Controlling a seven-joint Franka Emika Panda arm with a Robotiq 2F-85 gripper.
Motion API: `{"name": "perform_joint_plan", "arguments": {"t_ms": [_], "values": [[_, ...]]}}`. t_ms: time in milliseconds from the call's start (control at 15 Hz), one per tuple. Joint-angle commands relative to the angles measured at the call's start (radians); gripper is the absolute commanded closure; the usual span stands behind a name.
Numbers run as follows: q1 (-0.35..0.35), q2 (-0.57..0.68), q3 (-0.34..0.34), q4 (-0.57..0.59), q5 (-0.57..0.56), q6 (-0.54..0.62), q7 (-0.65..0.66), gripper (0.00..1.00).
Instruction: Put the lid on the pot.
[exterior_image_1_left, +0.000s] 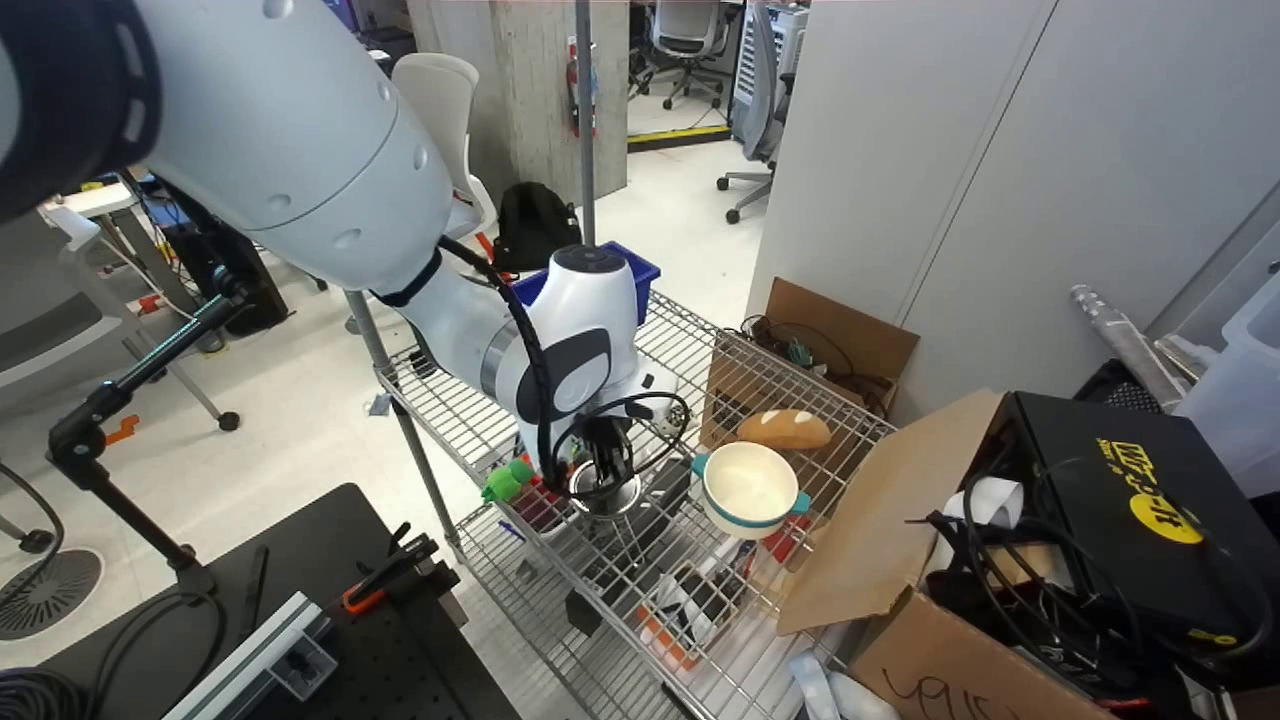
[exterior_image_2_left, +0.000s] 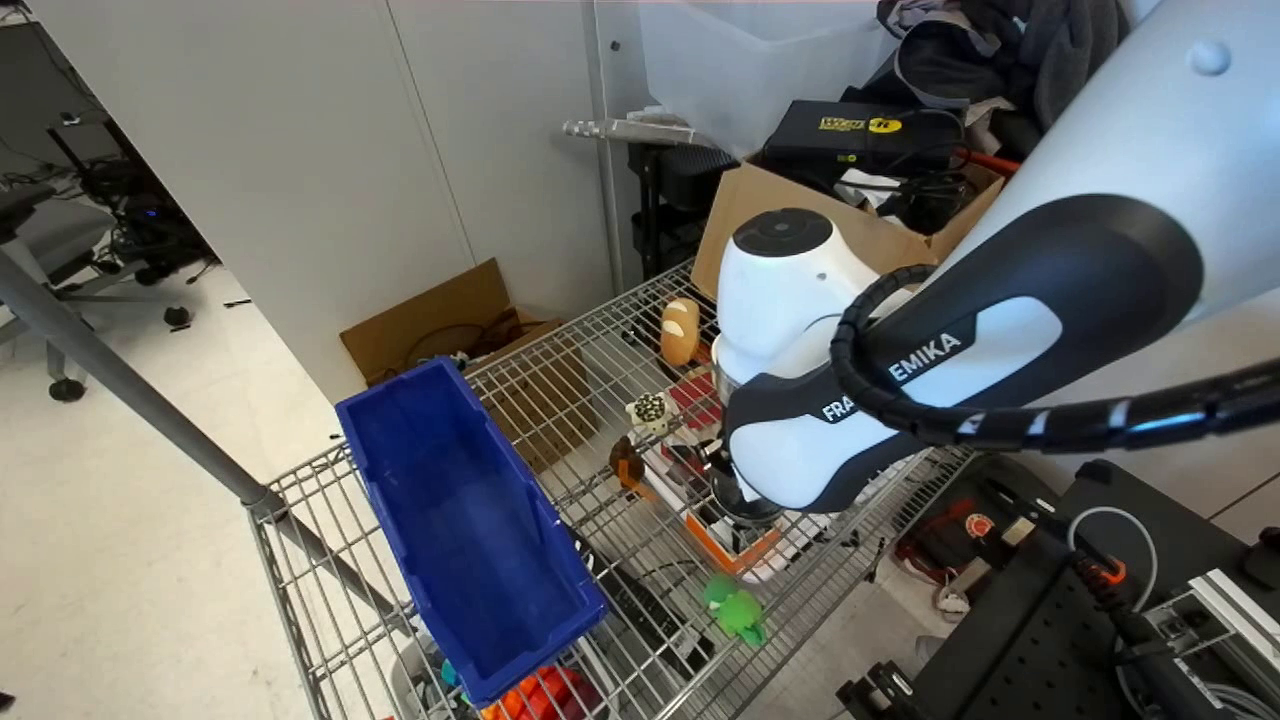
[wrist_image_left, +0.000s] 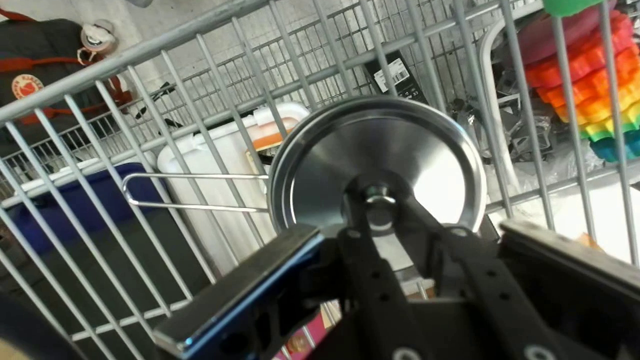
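Observation:
The lid (wrist_image_left: 377, 145) is a round shiny silver disc with a small centre knob, in the middle of the wrist view. My gripper (wrist_image_left: 379, 197) points down at its centre. The fingertips are close together with the knob between them. A wire handle (wrist_image_left: 200, 176) sticks out from under the lid's rim, belonging to the metal pot whose body the lid hides in this view. I cannot tell whether the lid rests on the pot or hangs just above. In an exterior view the gripper (exterior_image_1_left: 608, 462) stands over the lid (exterior_image_1_left: 613, 506). In an exterior view the arm hides most of the metal pot (exterior_image_2_left: 748, 512).
The wire shelf (exterior_image_2_left: 340, 630) has open gaps with boxes below. A cream bowl with teal handles (exterior_image_1_left: 748, 485) and toy bread (exterior_image_1_left: 785, 429) stand beside the gripper. A green toy (exterior_image_2_left: 738, 608) lies near the edge. A blue bin (exterior_image_2_left: 470, 540) and cardboard box (exterior_image_1_left: 890, 510) flank the shelf.

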Motion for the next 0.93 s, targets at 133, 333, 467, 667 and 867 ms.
{"name": "perform_joint_plan", "arguments": {"t_ms": [133,333,467,667,867], "values": [[0.050,-0.005,-0.048,-0.016,-0.055,0.031,0.040,0.31],[0.031,-0.088,-0.027,-0.086,-0.046,0.031,0.005,0.09],[0.012,-0.169,-0.017,-0.146,-0.036,0.016,-0.014,0.00],[-0.053,-0.290,0.013,-0.202,0.006,-0.106,-0.049,0.00],[-0.052,-0.249,0.012,-0.167,-0.034,-0.086,-0.013,0.00]]}}
